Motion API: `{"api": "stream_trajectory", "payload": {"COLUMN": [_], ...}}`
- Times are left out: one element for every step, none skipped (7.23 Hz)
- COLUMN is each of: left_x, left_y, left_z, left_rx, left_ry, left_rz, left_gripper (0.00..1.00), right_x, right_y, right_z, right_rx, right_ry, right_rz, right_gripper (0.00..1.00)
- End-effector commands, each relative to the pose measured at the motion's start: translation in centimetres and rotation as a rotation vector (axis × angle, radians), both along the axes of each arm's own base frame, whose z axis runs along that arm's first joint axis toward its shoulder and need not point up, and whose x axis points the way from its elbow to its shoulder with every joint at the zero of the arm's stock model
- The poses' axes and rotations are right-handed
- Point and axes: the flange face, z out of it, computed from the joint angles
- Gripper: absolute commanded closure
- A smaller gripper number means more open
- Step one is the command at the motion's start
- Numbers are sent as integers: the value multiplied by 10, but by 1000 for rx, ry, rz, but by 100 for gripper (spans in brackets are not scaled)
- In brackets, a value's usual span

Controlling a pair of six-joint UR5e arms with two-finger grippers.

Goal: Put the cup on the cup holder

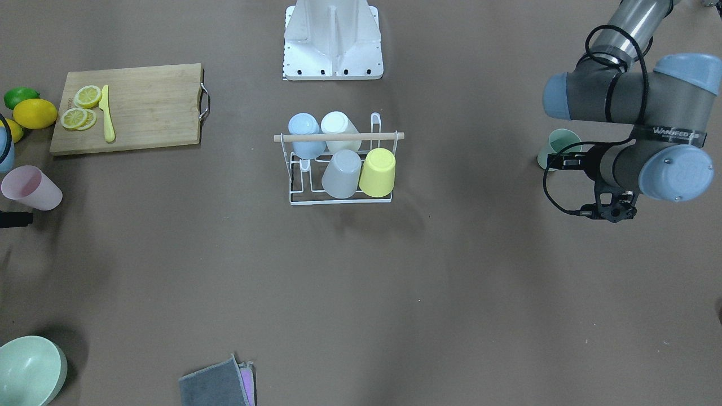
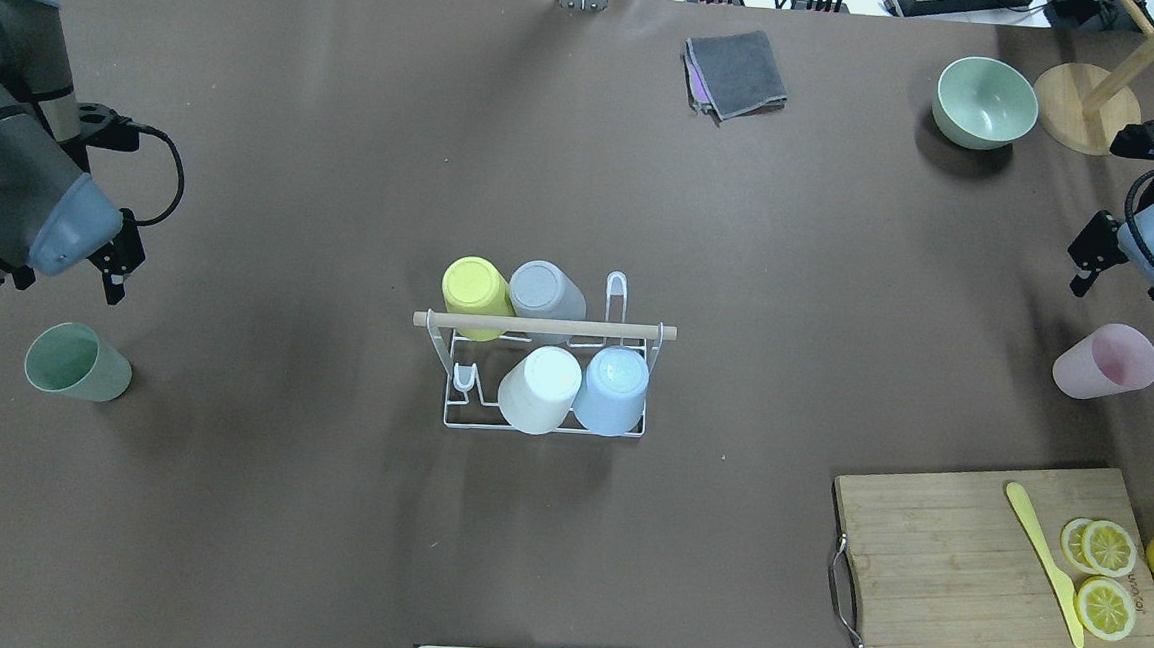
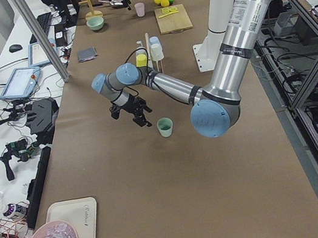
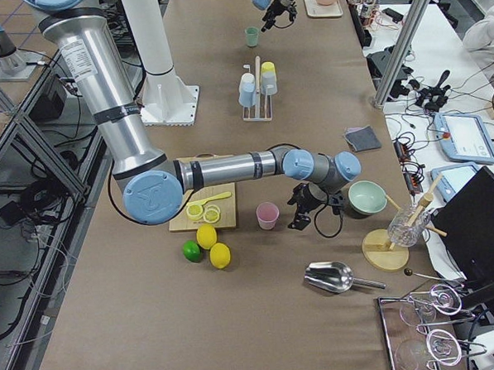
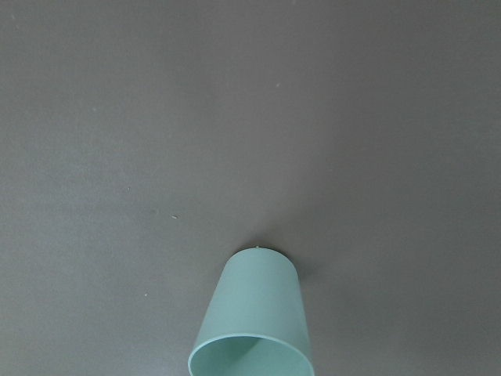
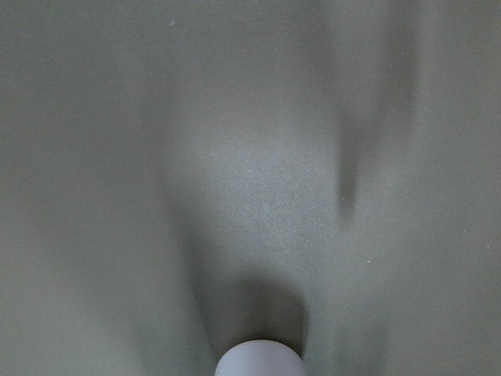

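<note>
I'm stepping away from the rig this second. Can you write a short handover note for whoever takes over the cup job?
Left gripper: open and empty, hovering beside the green cup without touching it.
Right gripper: open and empty, near the pink cup.
Cup holder: at table centre, with the yellow cup, grey cup, white cup and blue cup upside down on it. Two free prongs remain.
Done: four cups racked.
Left to do: the green and pink cups, both upright on the table, probably one per arm.
</note>
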Motion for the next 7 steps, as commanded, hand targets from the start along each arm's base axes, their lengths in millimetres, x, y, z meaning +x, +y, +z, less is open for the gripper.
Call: {"api": "stream_trajectory", "payload": {"left_x": [15,19,20,25,27,28,28], "left_y": [-9,-14,-16,-21,-20,-21,-21], "left_z": [38,44,44,46,54,59,64], "left_rx": [-86,-104,-98,-122,-145,-160,-172], "left_ry": [33,63,76,88,83,79,75], "left_rz": [30,31,41,32,28,26,24], "left_gripper": [2,2,2,2,2,2,2], "right_x": [-10,-11,-15,-23,-29,-32,-36], "right_y": [-3,0,1,3,0,-2,1], "right_z": [6,11,13,14,6,2,4], "right_rx": [-41,-38,-42,-54,-73,-71,-63], "right_ry": [8,2,-1,3,10,10,1], "right_rz": [-41,-75,-86,-101,-108,-111,-128], "right_gripper": [2,2,2,2,2,2,2]}}
